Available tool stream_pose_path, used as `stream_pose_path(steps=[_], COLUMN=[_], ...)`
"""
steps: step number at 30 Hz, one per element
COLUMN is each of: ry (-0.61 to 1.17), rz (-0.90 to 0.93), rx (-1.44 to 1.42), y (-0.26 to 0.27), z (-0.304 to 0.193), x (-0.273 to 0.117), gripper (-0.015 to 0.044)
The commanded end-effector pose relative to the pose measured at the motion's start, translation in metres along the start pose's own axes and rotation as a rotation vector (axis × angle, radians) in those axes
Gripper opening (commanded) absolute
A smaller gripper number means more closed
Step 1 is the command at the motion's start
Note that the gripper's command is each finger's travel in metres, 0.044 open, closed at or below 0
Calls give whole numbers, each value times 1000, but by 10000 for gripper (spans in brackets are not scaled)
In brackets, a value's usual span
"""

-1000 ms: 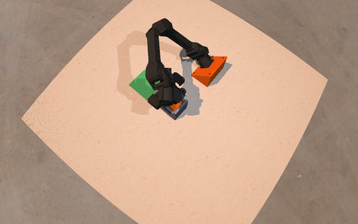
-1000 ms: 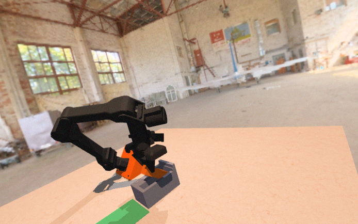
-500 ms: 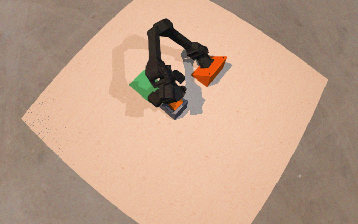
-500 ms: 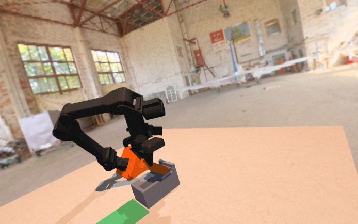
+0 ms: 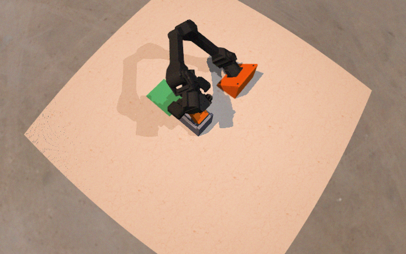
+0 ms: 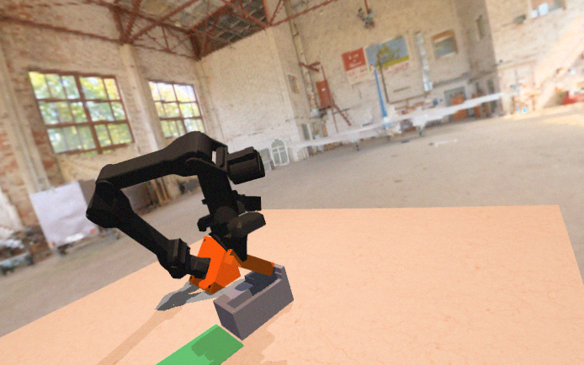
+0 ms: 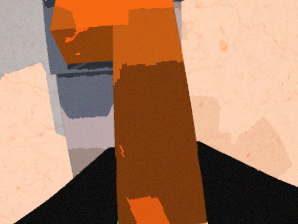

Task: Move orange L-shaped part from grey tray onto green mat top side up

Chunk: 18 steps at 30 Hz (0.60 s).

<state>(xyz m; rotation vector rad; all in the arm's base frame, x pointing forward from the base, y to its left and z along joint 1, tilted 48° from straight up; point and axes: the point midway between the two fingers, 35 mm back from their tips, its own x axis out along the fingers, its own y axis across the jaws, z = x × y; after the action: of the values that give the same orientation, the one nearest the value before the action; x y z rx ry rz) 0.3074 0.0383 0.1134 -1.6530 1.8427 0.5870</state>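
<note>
Above the grey tray (image 6: 253,303), one orange L-shaped part (image 6: 257,264), tilted, pinched at its raised plain end by the closed gripper (image 6: 234,253). Likely stiff, light, smooth-faced; best gripped across the narrow bar. One tray, one green mat (image 6: 202,347), one orange arm base (image 5: 237,79).

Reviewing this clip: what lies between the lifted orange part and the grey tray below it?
Nothing solid: in the exterior view the L-shaped part, pinched by the gripper, hangs tilted over the tray, with only the open pocket beneath.
</note>
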Motion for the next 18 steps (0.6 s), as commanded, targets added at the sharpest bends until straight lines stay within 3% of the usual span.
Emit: stream_pose_path(steps=[1, 18], ry=[-23, -24], rz=[-20, -40], rx=[10, -6], y=[0, 7], z=[-1, -45], x=[-10, -7], gripper=[0, 0])
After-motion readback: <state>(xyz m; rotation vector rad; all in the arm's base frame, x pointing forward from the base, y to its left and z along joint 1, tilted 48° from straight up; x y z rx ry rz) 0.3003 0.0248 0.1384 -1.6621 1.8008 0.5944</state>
